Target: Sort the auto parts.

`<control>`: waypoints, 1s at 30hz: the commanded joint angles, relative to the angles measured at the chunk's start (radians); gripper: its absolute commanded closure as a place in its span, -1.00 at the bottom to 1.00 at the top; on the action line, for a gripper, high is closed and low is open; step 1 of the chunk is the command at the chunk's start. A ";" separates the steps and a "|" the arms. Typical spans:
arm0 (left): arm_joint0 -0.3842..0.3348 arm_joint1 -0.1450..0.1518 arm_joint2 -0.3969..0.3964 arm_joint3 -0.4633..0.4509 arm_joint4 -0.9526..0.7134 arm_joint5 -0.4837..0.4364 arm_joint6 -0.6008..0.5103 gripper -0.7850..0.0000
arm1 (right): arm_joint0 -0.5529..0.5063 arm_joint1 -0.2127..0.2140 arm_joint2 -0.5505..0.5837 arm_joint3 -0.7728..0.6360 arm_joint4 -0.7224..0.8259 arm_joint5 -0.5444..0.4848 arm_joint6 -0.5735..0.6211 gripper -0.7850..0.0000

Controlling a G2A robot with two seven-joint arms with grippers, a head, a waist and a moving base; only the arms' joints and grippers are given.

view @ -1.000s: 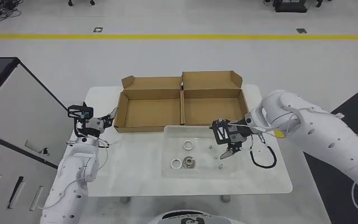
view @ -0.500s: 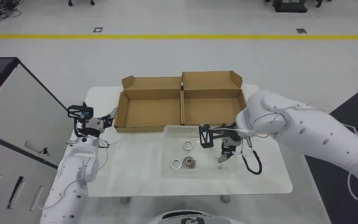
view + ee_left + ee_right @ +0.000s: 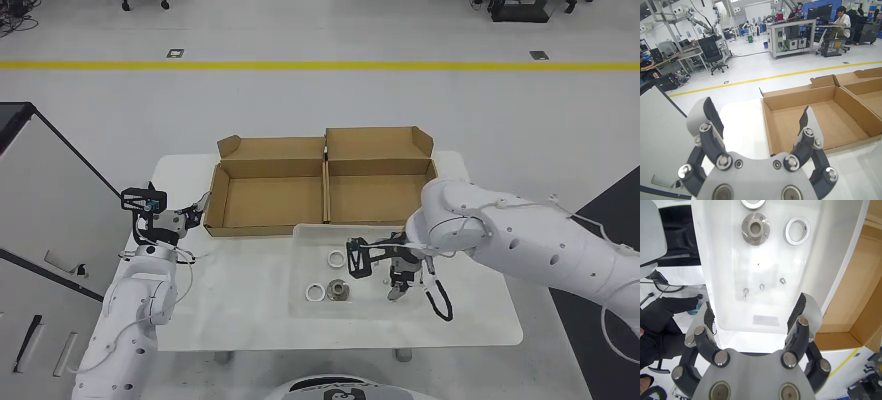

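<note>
Pick step: my right gripper point(image 3: 755, 308) hung wide open, empty, over the tray point(image 3: 772, 262) near 3 bolts point(image 3: 762, 287); next I judged it must lower, straddle 1 and close

Three silver parts lie flat in the left half of the clear tray point(image 3: 304, 240) — a flanged hub point(image 3: 339, 291), a near ring point(image 3: 315, 293) just left of it, a far ring point(image 3: 336, 258) behind. Three small bolts point(image 3: 762, 287) sit apart to their right — a loose row.
</note>
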 commanded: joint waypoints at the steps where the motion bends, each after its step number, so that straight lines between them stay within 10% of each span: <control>1: 0.000 0.000 0.000 0.000 0.000 0.000 0.000 -1.00 | 0.000 0.000 0.000 0.009 -0.001 0.002 0.002 -1.00; 17: 0.000 0.000 0.000 0.000 0.000 0.000 0.000 -1.00 | -0.028 0.021 0.000 -0.012 -0.075 0.001 0.001 -1.00; 30: 0.000 0.000 0.000 0.000 0.000 0.000 0.000 -1.00 | -0.049 0.016 0.000 -0.005 -0.103 -0.003 -0.003 -0.28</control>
